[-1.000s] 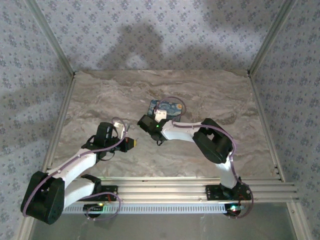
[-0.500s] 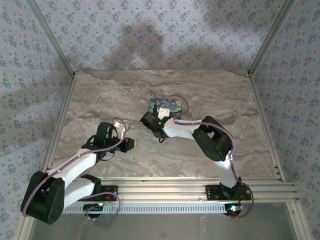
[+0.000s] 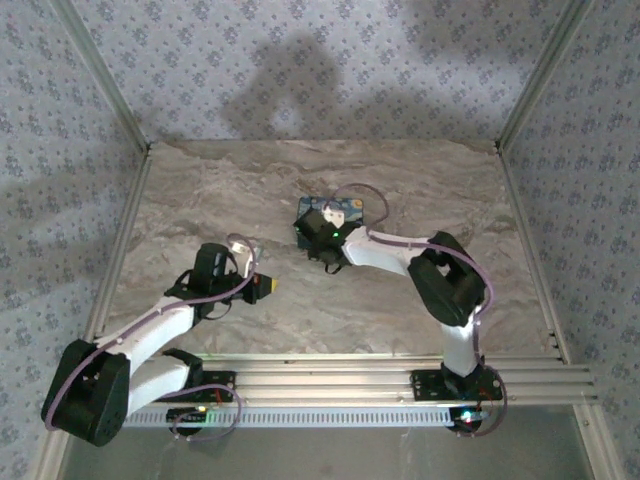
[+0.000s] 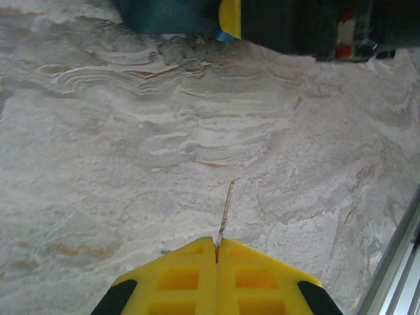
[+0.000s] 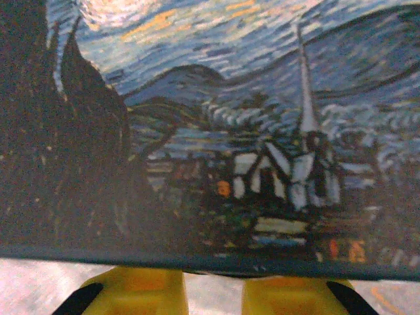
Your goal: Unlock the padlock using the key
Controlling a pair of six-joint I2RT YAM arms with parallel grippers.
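Patterned wallpaper walls on 3 sides; marbled tabletop (image 3: 200,190) carrying all items. My listing from the remote desk:

1. Left fingers (image 4: 216,257): pressed fully together, clamping item 2. They hover low over bare tabletop, well apart from item 3.
2. Key (image 4: 226,210): thin pale sliver, base pinched in the left fingers, blade sticking out forward and pointing towards the tin.
3. Tin (image 5: 216,131): blue, starry-night painting on the lid, lying flat near the middle of the tabletop.
4. Right fingers (image 5: 213,292): at the tin's near edge, 2 yellow tips with a narrow gap between them. I cannot tell whether they have hold of anything.
5. Padlock: too small for me to pick out; I judge it sits at the tin's near edge, by the right fingers.

Step in hand, as I read it: steadying the padlock end with the right arm before the key goes in.

Handling notes: keep the right fingers closed squarely so the tin is not shoved. Hold the left clamp firm. Bring the key over slowly, blade in line with the keyway, and turn only once it is seated.
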